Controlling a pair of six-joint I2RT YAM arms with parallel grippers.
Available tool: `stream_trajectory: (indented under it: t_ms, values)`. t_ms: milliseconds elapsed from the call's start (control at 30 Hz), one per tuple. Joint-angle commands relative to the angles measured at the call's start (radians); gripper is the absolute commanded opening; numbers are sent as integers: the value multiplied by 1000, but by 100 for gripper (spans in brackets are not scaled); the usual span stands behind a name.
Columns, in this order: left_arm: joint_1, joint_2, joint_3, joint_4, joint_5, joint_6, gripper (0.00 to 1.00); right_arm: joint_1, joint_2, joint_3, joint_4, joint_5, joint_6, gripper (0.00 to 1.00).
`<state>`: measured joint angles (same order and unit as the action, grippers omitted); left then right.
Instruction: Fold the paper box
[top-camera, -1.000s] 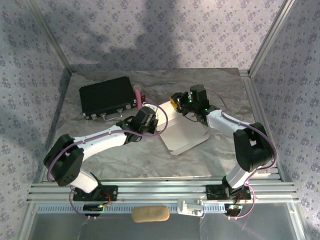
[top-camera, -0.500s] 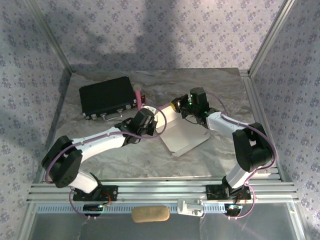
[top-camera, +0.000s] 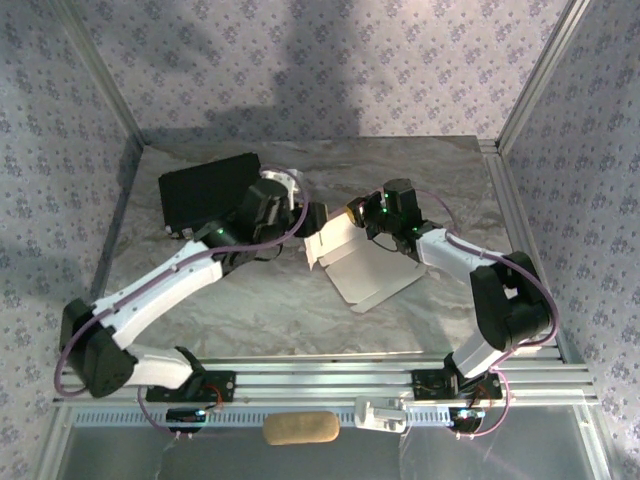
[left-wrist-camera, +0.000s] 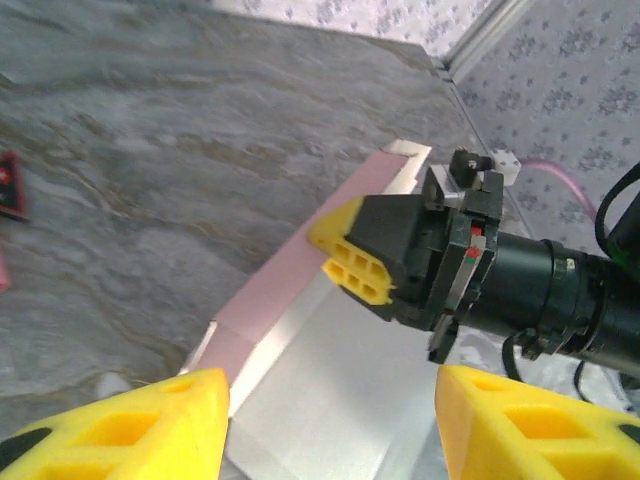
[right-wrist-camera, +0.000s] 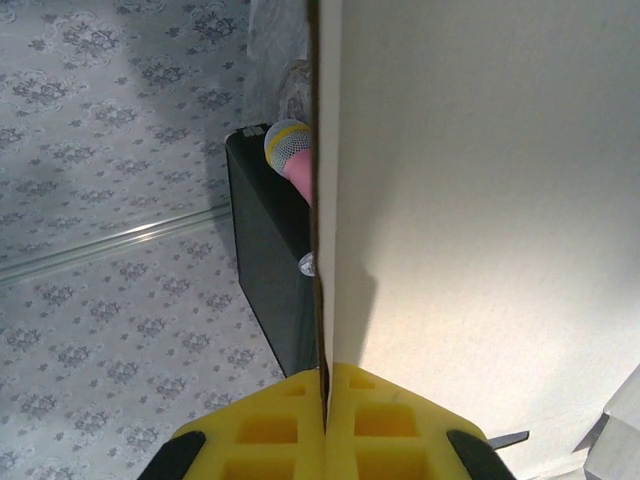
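Note:
The paper box (top-camera: 372, 272) lies mid-table, white inside up, with its pink far-left wall (left-wrist-camera: 290, 275) raised. My right gripper (top-camera: 352, 211) is shut on the top edge of that wall. In the right wrist view its yellow fingertips (right-wrist-camera: 325, 405) pinch the thin card, and the white panel (right-wrist-camera: 480, 230) rises to their right. My left gripper (top-camera: 317, 216) hovers just left of the box, open. In the left wrist view its fingers (left-wrist-camera: 140, 430) stand wide apart with nothing between them, and the white box floor (left-wrist-camera: 340, 390) lies beyond.
A black rectangular case (top-camera: 200, 190) sits at the back left, partly under my left arm; a pink-handled, grey-headed object (right-wrist-camera: 288, 150) lies against it. Patterned walls close in the back and both sides. An aluminium rail (top-camera: 320, 380) runs along the near edge.
My left gripper has let go of the box, opened and drawn back up. My right gripper has shut on the raised wall and stays there.

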<state>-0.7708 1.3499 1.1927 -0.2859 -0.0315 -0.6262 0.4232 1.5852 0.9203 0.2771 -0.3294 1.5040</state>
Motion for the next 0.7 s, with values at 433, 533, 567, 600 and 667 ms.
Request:
stream_trajectory:
  t_ms: [433, 533, 567, 600, 667]
  values:
    - [29, 138, -6, -13, 133, -317, 59, -3, -37, -22, 8, 10, 20, 0]
    - [27, 142, -21, 27, 143, -336, 59, -3, -33, -26, 13, 7, 20, 0]
    - [28, 145, -20, 33, 144, -341, 59, -3, -33, -26, 14, 7, 22, 0]
    - [27, 148, -15, 34, 145, -340, 59, -3, -33, -29, 18, 7, 23, 0]
    - [28, 160, -7, 34, 151, -346, 59, -3, -35, -33, 24, 6, 26, 0]
